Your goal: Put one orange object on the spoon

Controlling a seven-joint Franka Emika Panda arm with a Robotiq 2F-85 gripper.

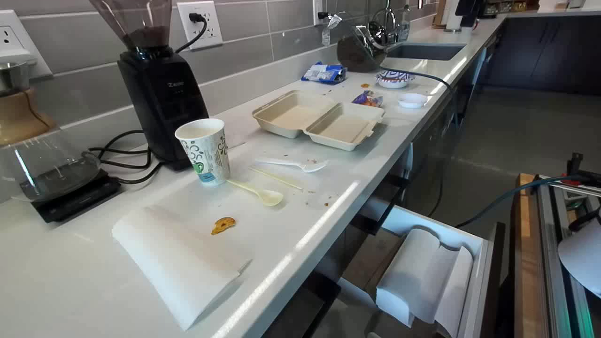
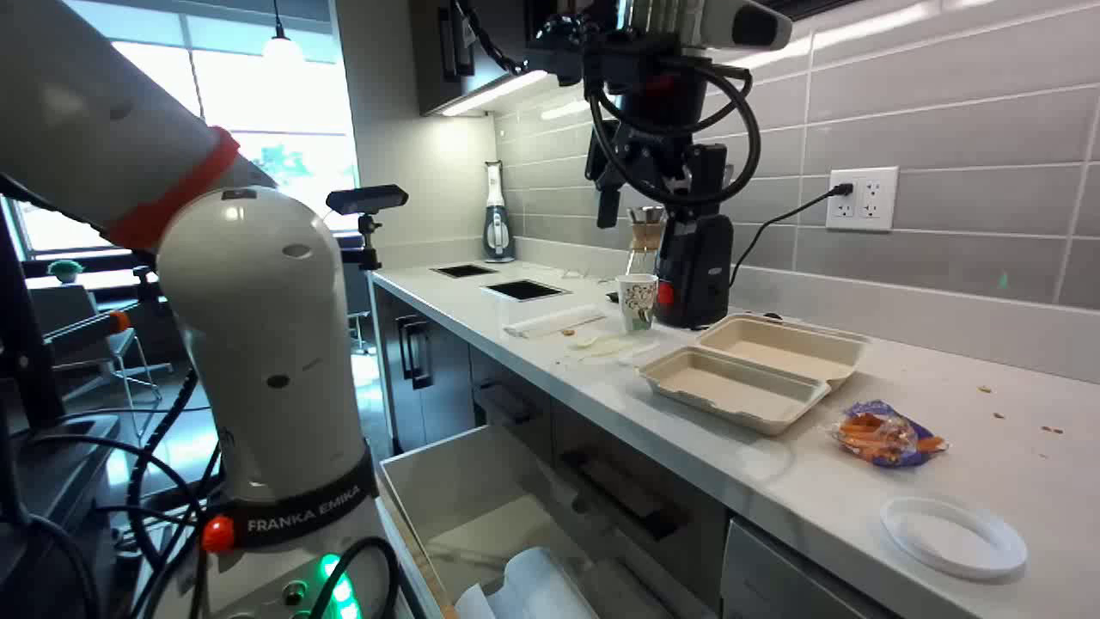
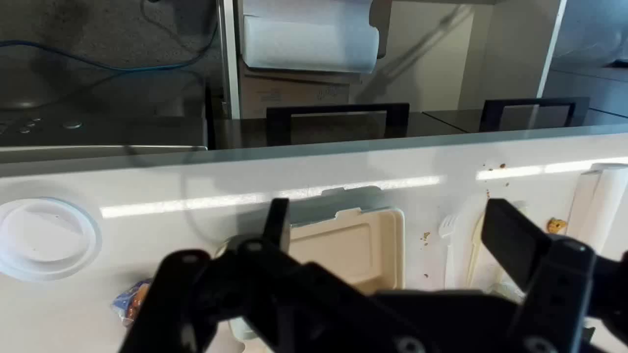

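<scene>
A Robotiq gripper (image 3: 390,213) on a Franka arm (image 2: 266,361) hangs above a kitchen counter (image 1: 80,277), its two black fingers (image 3: 515,238) spread wide apart, the tan takeout container (image 2: 735,387) showing partly between them in the wrist view. The container lies unfolded on the counter. To anyone facing the tiled wall (image 2: 937,94), a white fork (image 3: 447,230) rests just left of the container; next, farther left, comes a slim pale-yellow stick (image 1: 277,178), then the spoon (image 1: 268,197), pale and lying flat, well apart from the container. The spoon's handle ends at the foot of a patterned paper cup (image 1: 206,152), upright to the container's left; whether they touch cannot be told. A black coffee grinder (image 1: 162,98) stands closer to the wall, also left of the container. Farther left again, past the spoon, a golden-orange lump (image 1: 224,225) sits just beside folded white paper (image 1: 173,263). To the container's right, another small orange bit (image 1: 365,85) lies near a blue-and-white packet (image 1: 324,73); which of the two is the orange object cannot be told from here. A clear and purple bag of orange pieces (image 2: 889,437) rests near the container's right side, a shallow white dish (image 3: 44,235) beyond it, farther right. Below the counter's edge, across from the container, a drawer (image 2: 455,481) stands pulled out, a paper roll (image 3: 309,44) inside.
</scene>
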